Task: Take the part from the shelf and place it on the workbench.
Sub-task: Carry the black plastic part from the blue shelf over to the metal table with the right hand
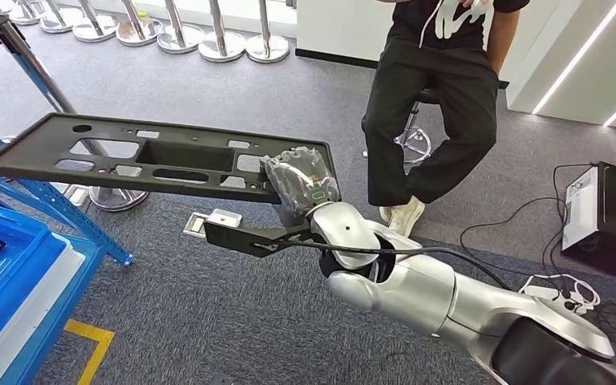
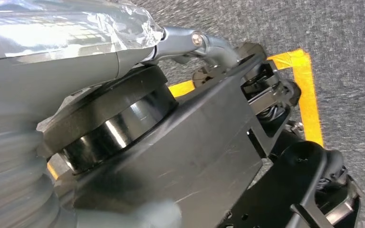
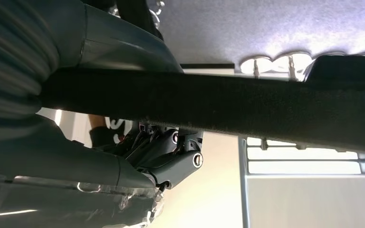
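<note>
The part (image 1: 160,158), a long flat black plastic panel with rectangular cut-outs and small holes, is hanging level in the air above the grey carpet floor (image 1: 233,321), reaching out from the right hand (image 1: 301,183) toward the blue shelf (image 1: 16,265) on the far side of it. The right hand, wrapped in clear plastic film, is gripping the panel at its near end, with the fingers closing over the top face and the thumb going underneath; in the right wrist view the part (image 3: 228,102) is crossing as a dark bar with the right hand (image 3: 161,159) clamping it from both faces. The silver right arm (image 1: 417,297) is coming in from below and behind the hand. The left hand (image 2: 209,47) is showing in the left wrist view close over the carpet floor (image 2: 342,33) and a yellow tape line (image 2: 309,95), beside dark parts; whether its fingers are spread or closed I cannot tell. Beyond the right hand, a person (image 1: 433,104) in black clothes is sitting on a stool (image 1: 417,136). Farther out past the part, a row of chrome stanchion bases (image 1: 208,40) is standing on the floor. Off to the outer side of the right arm, a black box (image 1: 609,216) with white cables (image 1: 561,293) is resting on the floor.
</note>
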`<state>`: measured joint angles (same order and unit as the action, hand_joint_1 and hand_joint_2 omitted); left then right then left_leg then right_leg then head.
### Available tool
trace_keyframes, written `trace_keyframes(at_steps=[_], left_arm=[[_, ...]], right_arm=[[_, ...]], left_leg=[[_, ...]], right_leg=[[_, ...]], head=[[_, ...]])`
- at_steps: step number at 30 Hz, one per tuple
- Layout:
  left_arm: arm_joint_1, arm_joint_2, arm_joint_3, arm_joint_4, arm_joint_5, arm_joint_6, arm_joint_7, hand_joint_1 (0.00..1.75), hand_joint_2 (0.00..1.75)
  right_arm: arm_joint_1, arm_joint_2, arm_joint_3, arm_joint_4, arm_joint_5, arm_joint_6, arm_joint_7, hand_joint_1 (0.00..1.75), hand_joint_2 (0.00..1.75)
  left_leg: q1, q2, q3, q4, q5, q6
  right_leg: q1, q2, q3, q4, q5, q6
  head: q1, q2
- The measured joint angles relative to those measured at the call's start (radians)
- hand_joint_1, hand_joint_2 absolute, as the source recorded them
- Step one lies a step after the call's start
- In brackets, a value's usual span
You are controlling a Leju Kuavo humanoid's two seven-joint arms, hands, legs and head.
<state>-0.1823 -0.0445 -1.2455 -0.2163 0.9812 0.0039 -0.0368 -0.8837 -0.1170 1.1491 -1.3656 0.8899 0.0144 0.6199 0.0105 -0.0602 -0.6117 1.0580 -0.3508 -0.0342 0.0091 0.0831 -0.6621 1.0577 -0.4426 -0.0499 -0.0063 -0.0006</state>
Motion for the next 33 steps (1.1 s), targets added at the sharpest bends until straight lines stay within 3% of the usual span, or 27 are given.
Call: trace_keyframes(at_steps=[1, 3, 6, 8, 9, 11, 13, 15, 18, 19, 22, 23, 24, 25, 27, 28, 30, 33], left_arm=[[0.001, 0.000, 0.000, 0.000, -0.001, -0.001, -0.008, 0.00, 1.75], [0.004, -0.001, 0.000, -0.001, -0.003, -0.001, -0.021, 0.00, 1.75], [0.007, -0.001, 0.000, -0.001, -0.002, -0.002, -0.021, 0.00, 1.75], [0.005, -0.001, 0.000, -0.001, -0.001, -0.002, -0.011, 0.00, 1.75], [0.003, -0.001, 0.000, -0.001, 0.000, -0.002, -0.005, 0.00, 1.75], [0.002, -0.001, 0.000, -0.001, 0.002, -0.002, 0.002, 0.00, 1.75], [0.002, -0.001, 0.000, 0.000, 0.002, -0.002, 0.005, 0.00, 1.75], [0.003, 0.000, 0.000, 0.001, 0.003, -0.002, 0.007, 0.00, 1.75], [0.003, 0.002, 0.000, 0.002, 0.003, -0.001, 0.007, 0.00, 1.75], [0.003, 0.003, 0.000, 0.002, 0.003, -0.001, 0.007, 0.00, 1.75], [-0.001, 0.003, 0.000, 0.002, 0.003, -0.001, 0.006, 0.00, 1.75], [-0.001, 0.003, 0.000, 0.002, 0.003, -0.001, 0.007, 0.00, 1.75], [-0.002, 0.003, 0.000, 0.002, 0.003, -0.001, 0.009, 0.00, 1.75], [-0.003, 0.003, 0.000, 0.002, 0.003, -0.001, 0.011, 0.00, 1.75], [-0.003, 0.002, 0.000, 0.002, 0.003, -0.001, 0.015, 0.00, 1.75], [-0.002, 0.002, 0.000, 0.001, 0.003, -0.001, 0.015, 0.00, 1.75], [-0.002, 0.000, 0.000, 0.001, 0.003, -0.001, 0.015, 0.00, 1.75], [-0.004, -0.005, 0.000, -0.003, 0.002, -0.002, 0.013, 0.00, 1.75]], right_arm=[[0.000, 0.000, -0.001, 0.002, -0.002, 0.000, 0.004, 1.75, 1.75], [-0.002, -0.001, -0.003, 0.008, -0.006, -0.001, 0.008, 1.75, 1.75], [-0.004, -0.001, -0.003, 0.017, -0.009, -0.001, 0.008, 1.75, 1.75], [0.001, -0.001, -0.001, 0.022, -0.010, 0.000, 0.008, 1.75, 1.75], [0.003, -0.001, -0.001, 0.025, -0.010, 0.000, 0.008, 1.75, 1.75], [0.003, -0.001, 0.000, 0.028, -0.010, 0.000, 0.008, 1.75, 1.75], [0.001, -0.001, -0.001, 0.029, -0.010, 0.000, 0.007, 1.75, 1.75], [0.001, -0.001, -0.001, 0.031, -0.010, 0.000, 0.007, 1.75, 1.75], [0.000, 0.001, -0.001, 0.034, -0.010, 0.000, 0.007, 1.75, 1.75], [0.000, 0.002, -0.002, 0.034, -0.010, 0.000, 0.007, 1.75, 1.75], [0.001, 0.005, 0.000, 0.036, -0.010, 0.000, 0.004, 1.75, 1.75], [0.003, 0.006, 0.001, 0.036, -0.010, 0.001, 0.003, 1.75, 1.75], [0.005, 0.006, 0.003, 0.037, -0.010, 0.001, 0.003, 1.75, 1.75], [0.006, 0.007, 0.004, 0.037, -0.010, 0.002, 0.003, 1.75, 1.75], [0.007, 0.009, 0.006, 0.037, -0.010, 0.004, 0.003, 1.75, 1.75], [0.007, 0.010, 0.006, 0.037, -0.010, 0.004, 0.003, 1.75, 1.75], [0.006, 0.012, 0.007, 0.038, -0.011, 0.006, 0.004, 1.75, 1.75], [0.005, 0.011, 0.007, 0.040, -0.014, 0.010, 0.008, 1.75, 1.75]], left_leg=[[0.001, 0.007, 0.000, -0.001, 0.002, 0.006], [0.005, 0.020, 0.006, -0.011, 0.006, 0.016], [0.007, 0.041, 0.011, -0.016, 0.008, 0.024], [0.007, 0.052, 0.012, -0.016, 0.007, 0.023], [0.007, 0.058, 0.014, -0.016, 0.005, 0.022], [0.008, 0.068, 0.020, -0.016, 0.001, 0.017], [0.004, 0.075, 0.025, -0.020, -0.001, 0.008], [0.001, 0.081, 0.029, -0.027, -0.001, -0.003], [0.001, 0.082, 0.032, -0.016, -0.017, -0.019], [0.000, 0.076, 0.021, 0.017, -0.039, -0.022], [-0.008, 0.060, -0.062, 0.207, -0.131, -0.024], [-0.010, 0.059, -0.083, 0.252, -0.142, -0.022], [-0.013, 0.058, -0.086, 0.259, -0.132, -0.019], [-0.014, 0.057, -0.074, 0.228, -0.105, -0.015], [-0.013, 0.037, -0.024, 0.100, -0.029, -0.004], [-0.011, 0.024, -0.003, 0.040, -0.006, 0.000], [-0.010, 0.008, 0.012, -0.013, 0.005, 0.009], [-0.006, 0.023, 0.020, -0.029, 0.009, 0.023]], right_leg=[[-0.002, 0.004, -0.003, 0.001, 0.000, 0.005], [-0.001, -0.017, -0.015, 0.029, -0.019, 0.017], [-0.010, -0.069, -0.094, 0.195, -0.097, 0.037], [-0.019, -0.079, -0.131, 0.268, -0.109, 0.044], [-0.022, -0.081, -0.121, 0.247, -0.088, 0.045], [-0.023, -0.097, -0.054, 0.114, -0.024, 0.043], [-0.015, -0.114, -0.002, 0.008, 0.005, 0.036], [-0.007, -0.111, 0.004, -0.011, 0.003, 0.025], [-0.011, -0.094, 0.010, -0.023, 0.008, 0.006], [-0.013, -0.091, 0.013, -0.027, 0.010, -0.001], [-0.007, -0.075, 0.018, -0.030, 0.009, -0.014], [-0.004, -0.067, 0.019, -0.030, 0.008, -0.016], [-0.001, -0.058, 0.020, -0.029, 0.007, -0.017], [0.002, -0.048, 0.022, -0.029, 0.007, -0.018], [0.006, -0.029, 0.023, -0.025, 0.007, -0.017], [0.008, -0.020, 0.020, -0.021, 0.006, -0.016], [0.007, -0.007, 0.011, -0.017, 0.008, -0.010], [0.009, 0.000, 0.006, -0.014, 0.006, 0.005]], head=[[0.001, 0.000], [0.007, 0.000], [0.025, 0.000], [0.032, 0.000], [0.037, 0.000], [0.044, 0.000], [0.048, 0.000], [0.046, 0.000], [0.037, 0.000], [0.031, 0.000], [0.007, 0.000], [0.002, 0.000], [-0.001, 0.000], [-0.003, 0.000], [-0.006, 0.000], [-0.007, 0.000], [-0.006, 0.000], [-0.007, 0.000]])
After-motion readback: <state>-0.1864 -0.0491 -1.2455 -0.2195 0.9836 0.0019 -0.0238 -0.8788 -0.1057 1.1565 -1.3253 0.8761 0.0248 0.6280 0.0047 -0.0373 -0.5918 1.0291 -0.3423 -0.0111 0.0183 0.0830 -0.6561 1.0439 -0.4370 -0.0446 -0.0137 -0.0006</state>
